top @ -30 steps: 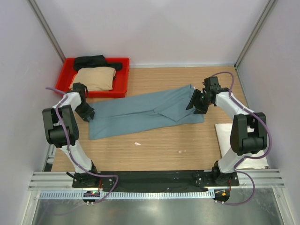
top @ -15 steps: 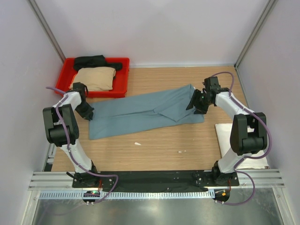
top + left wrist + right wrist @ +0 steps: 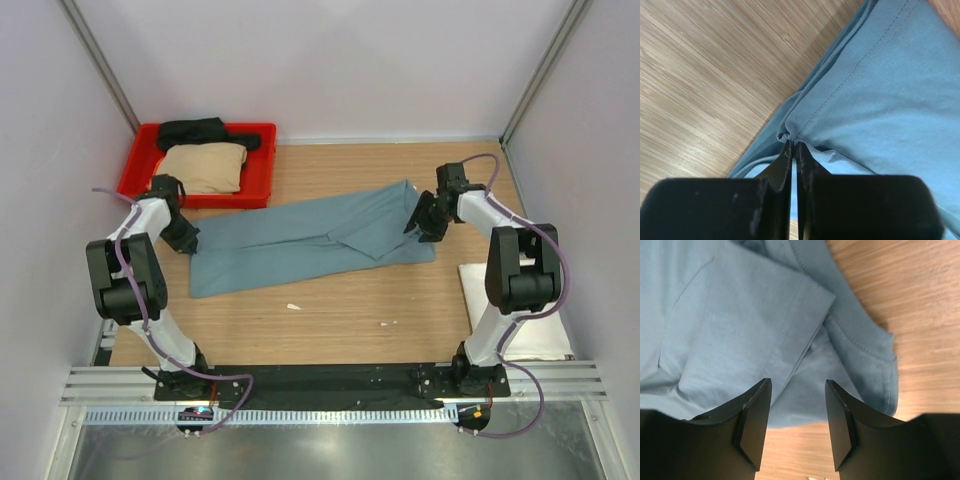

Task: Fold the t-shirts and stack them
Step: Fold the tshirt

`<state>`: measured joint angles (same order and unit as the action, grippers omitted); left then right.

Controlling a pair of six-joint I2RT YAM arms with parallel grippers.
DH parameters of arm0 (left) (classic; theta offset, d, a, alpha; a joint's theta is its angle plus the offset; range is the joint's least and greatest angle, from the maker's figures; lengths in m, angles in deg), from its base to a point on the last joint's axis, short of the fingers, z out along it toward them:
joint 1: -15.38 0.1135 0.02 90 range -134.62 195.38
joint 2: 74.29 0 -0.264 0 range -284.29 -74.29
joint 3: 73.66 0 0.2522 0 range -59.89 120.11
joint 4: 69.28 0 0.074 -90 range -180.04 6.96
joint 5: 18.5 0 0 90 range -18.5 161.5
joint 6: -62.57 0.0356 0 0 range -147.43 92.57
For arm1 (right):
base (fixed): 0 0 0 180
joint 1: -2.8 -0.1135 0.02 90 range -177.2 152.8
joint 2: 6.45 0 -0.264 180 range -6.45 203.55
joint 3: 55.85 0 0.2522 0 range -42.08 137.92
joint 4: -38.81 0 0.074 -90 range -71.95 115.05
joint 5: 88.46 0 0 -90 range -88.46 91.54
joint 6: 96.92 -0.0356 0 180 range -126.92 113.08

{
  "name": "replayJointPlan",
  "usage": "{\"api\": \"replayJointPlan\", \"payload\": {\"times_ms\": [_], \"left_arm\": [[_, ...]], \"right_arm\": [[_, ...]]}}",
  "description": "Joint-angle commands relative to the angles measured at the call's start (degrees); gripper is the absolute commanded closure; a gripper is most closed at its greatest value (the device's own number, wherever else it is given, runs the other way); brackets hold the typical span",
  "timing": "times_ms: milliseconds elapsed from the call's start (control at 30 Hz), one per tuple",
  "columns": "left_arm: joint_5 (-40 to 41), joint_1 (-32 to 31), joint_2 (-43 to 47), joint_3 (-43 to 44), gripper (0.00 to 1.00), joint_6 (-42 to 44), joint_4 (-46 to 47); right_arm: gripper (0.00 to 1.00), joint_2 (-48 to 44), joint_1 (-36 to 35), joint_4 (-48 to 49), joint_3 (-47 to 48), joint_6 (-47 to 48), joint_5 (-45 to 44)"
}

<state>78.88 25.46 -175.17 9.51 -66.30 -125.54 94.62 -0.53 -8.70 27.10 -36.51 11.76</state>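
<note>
Top view: teal t-shirt (image 3: 300, 245) lies as a long folded strip across mid-frame on the wooden surface (image 3: 340, 310). Left fingers (image 3: 188, 240) are at its left end and right fingers (image 3: 425, 222) at its right end. Red tray (image 3: 262, 170), upper left, holds the tan t-shirt (image 3: 205, 168) and black t-shirt (image 3: 195, 130). White t-shirt (image 3: 472, 285) lies at right.

Left wrist: fingers clenched, pinching the teal hem corner.

Right wrist: fingers spread apart, released, over the sleeve end.
</note>
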Motion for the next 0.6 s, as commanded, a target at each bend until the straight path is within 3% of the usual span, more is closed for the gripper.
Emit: {"api": "replayJointPlan", "payload": {"times_ms": [0,133,500,567], "left_arm": [[-0.96,-0.33,2.88,-0.85,1.0,-0.59,-1.09],[-0.79,-0.24,3.67,-1.12,1.0,0.02,-1.79],[-1.84,-0.42,3.5,-1.2,1.0,0.38,-1.44],[-1.84,-0.42,3.32,-1.03,1.0,0.46,-1.44]], "right_arm": [[0.47,1.84,1.57,4.49,2.7,-1.7,-2.48],[0.5,6.58,2.54,4.05,7.53,-0.04,-3.71],[0.61,10.8,4.21,6.6,9.3,-0.56,-1.61],[0.67,11.51,4.21,6.86,9.91,-0.65,-0.82]]}}
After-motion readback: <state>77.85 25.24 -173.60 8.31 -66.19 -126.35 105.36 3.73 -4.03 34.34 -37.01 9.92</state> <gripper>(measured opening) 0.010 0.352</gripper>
